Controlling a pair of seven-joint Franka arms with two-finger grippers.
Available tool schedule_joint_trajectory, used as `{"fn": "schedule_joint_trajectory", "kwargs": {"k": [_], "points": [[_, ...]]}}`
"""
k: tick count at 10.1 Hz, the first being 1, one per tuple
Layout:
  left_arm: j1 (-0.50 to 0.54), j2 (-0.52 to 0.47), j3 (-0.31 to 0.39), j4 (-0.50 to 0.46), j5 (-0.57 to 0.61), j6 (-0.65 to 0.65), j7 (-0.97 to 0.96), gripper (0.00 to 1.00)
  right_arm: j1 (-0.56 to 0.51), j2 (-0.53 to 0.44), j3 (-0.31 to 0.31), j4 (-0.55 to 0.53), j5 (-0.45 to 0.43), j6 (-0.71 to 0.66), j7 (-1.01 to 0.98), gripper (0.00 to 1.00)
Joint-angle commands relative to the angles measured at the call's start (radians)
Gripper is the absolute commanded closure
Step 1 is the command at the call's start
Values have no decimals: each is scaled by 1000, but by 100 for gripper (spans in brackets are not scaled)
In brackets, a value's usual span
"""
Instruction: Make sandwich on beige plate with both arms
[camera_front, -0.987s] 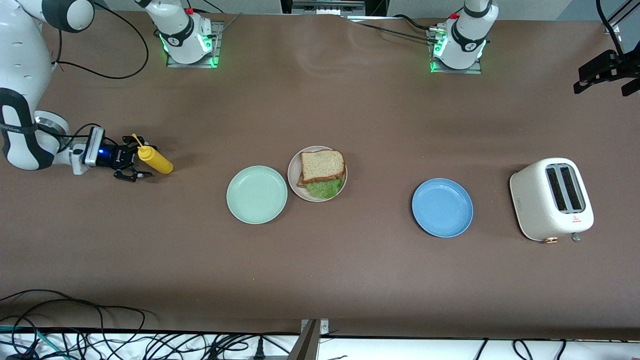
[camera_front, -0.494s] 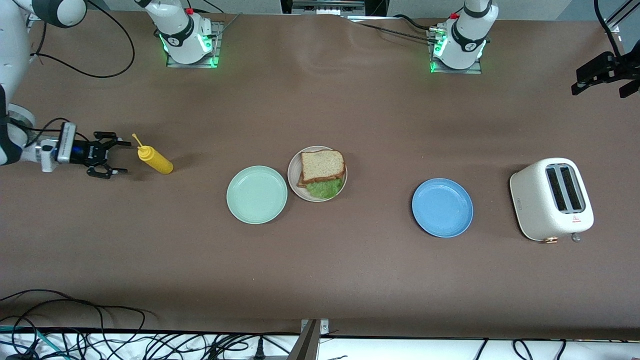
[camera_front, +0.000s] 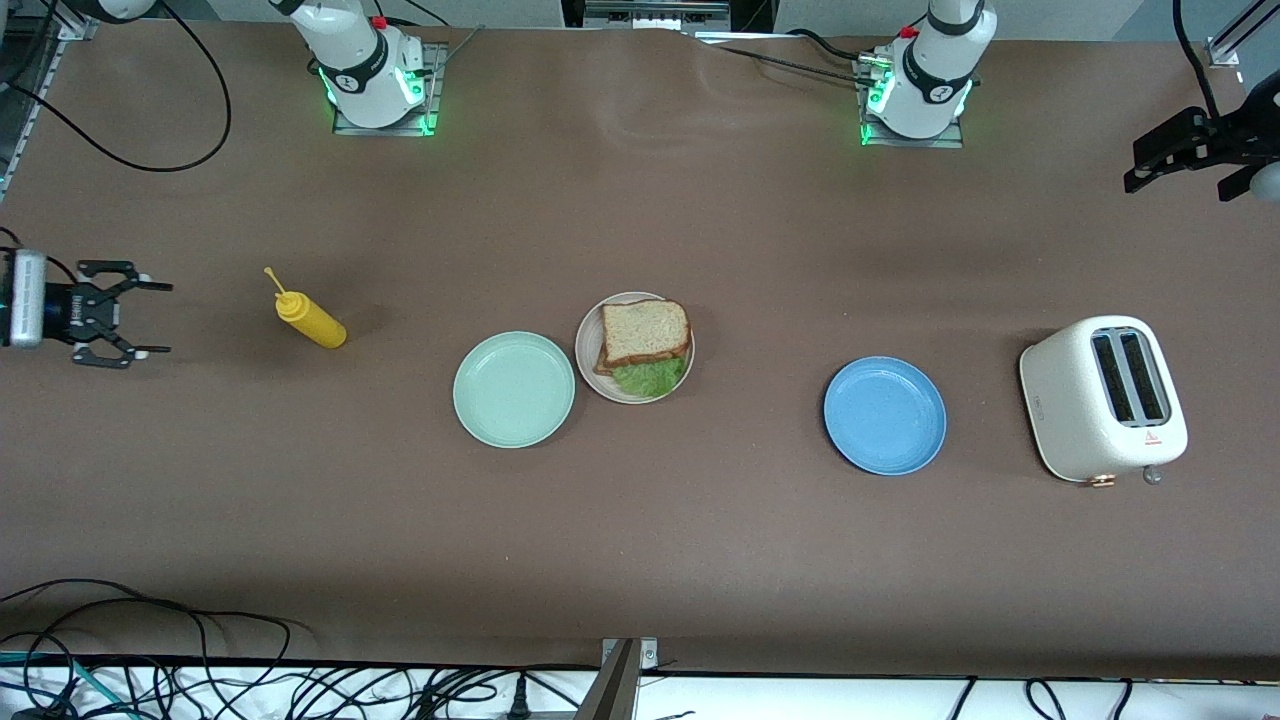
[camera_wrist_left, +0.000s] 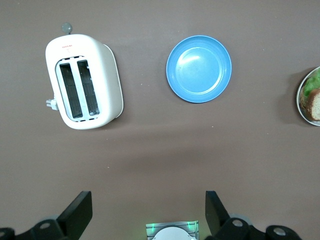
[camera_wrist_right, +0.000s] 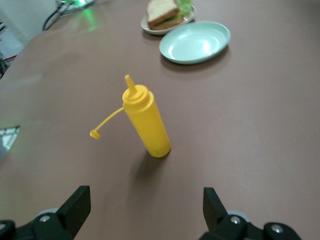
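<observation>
Left edge of the front view, mid-height: right gripper (camera_front: 125, 317), jaws wide apart, empty. Next: yellow squeeze bottle (camera_front: 311, 318), upright. Centre: mint-green plate (camera_front: 513, 389), bare; touching it, beige plate (camera_front: 633, 390) bearing the sandwich (camera_front: 646, 340), lettuce showing. Then blue plate (camera_front: 885, 415), toaster (camera_front: 1103, 397). Upper right: left gripper (camera_front: 1160, 165), spread, empty. Assembly looks complete; likely only parking both arms remains.

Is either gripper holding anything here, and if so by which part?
Nothing is held. The right gripper is open, apart from the yellow bottle. The left gripper is open near the table's left-arm end.
</observation>
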Motion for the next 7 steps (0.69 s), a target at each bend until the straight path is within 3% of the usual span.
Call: {"fn": "schedule_joint_trajectory", "kwargs": {"k": [1, 3, 5, 7], "points": [[-1, 14, -12, 22, -10, 0, -2, 0, -12, -130, 96, 30, -153, 20, 337, 0], [0, 14, -12, 22, -10, 0, -1, 0, -12, -208, 183, 79, -296, 27, 636, 0], [-1, 14, -12, 22, -10, 0, -2, 0, -12, -297, 330, 102, -536, 25, 946, 0], [-3, 15, -12, 22, -10, 0, -1, 0, -10, -363, 441, 103, -699, 21, 1281, 0]]}}
